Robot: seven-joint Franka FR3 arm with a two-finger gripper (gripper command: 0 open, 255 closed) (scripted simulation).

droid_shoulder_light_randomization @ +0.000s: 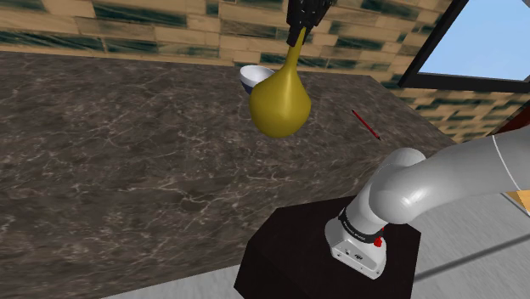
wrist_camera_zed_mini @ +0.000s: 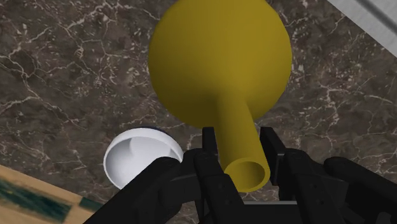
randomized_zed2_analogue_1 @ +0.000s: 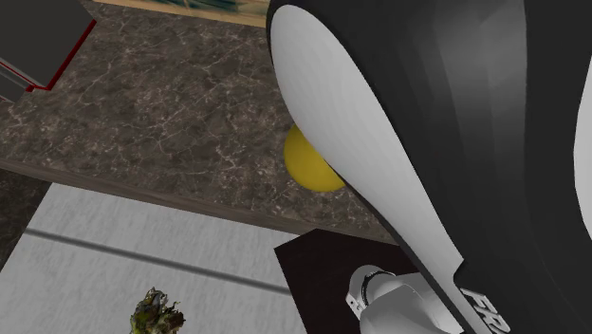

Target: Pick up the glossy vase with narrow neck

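A glossy yellow vase (droid_shoulder_light_randomization: 281,101) with a round belly and a narrow neck hangs in the air well above the dark marble counter (droid_shoulder_light_randomization: 127,161). My black gripper (droid_shoulder_light_randomization: 299,34) is shut on the top of its neck, near the shoulder view's top edge. In the wrist view the fingers (wrist_camera_zed_mini: 208,149) clasp the neck of the vase (wrist_camera_zed_mini: 222,60) from both sides, just below its open mouth, with the gripper (wrist_camera_zed_mini: 240,149) centred on it. In the second exterior view part of the vase (randomized_zed2_analogue_1: 305,166) peeks out from behind my arm (randomized_zed2_analogue_1: 417,133).
A white bowl (droid_shoulder_light_randomization: 253,78) stands on the counter behind the vase, also seen as the bowl (wrist_camera_zed_mini: 140,156) beside the gripper. A thin red stick (droid_shoulder_light_randomization: 366,124) lies toward the counter's right end. A brick wall (droid_shoulder_light_randomization: 127,25) backs the counter. My stand (droid_shoulder_light_randomization: 327,255) sits at the front.
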